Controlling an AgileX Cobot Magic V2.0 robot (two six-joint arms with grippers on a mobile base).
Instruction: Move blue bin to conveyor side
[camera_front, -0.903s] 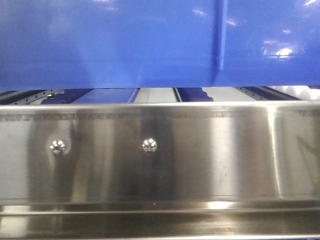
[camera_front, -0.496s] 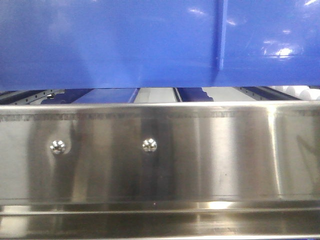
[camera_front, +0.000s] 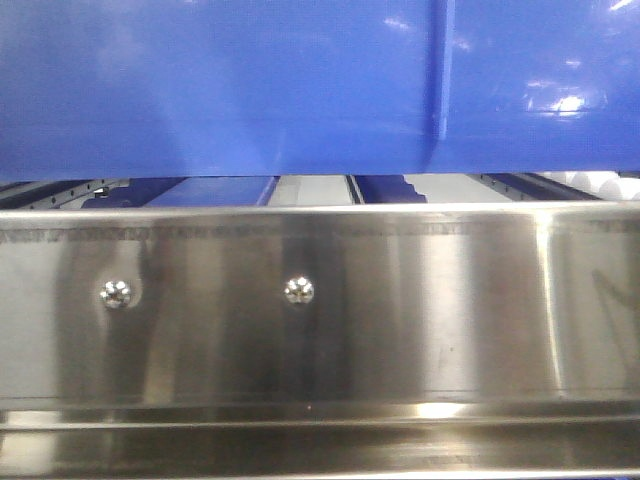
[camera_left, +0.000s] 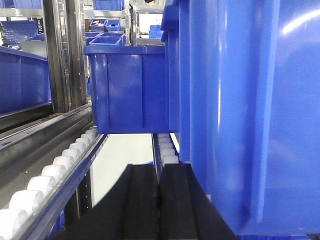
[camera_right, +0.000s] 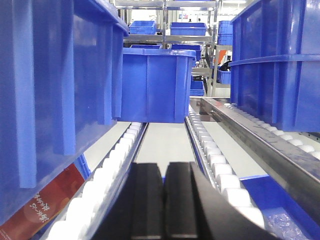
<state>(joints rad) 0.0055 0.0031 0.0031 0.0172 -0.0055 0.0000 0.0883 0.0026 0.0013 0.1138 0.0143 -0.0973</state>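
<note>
Front view: the blue bin (camera_front: 220, 90) fills your upper field and the steel rail (camera_front: 320, 310) the lower, with only a thin slot between them. Left gripper (camera_left: 160, 171), pads pressed together: the blue bin crowds your right side, and a second bin (camera_left: 130, 87) blocks the lane ahead. You have open room beneath it, between the roller tracks (camera_left: 55, 170). Right gripper (camera_right: 164, 169), pads together: bin wall close on the left, stacked bins (camera_right: 275, 65) on the right, open channel between.

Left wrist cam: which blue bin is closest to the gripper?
The blue bin filling the view's right side, just beside the left gripper. The centre bin sits farther back; the far-left bin is beyond the steel rail.
</note>
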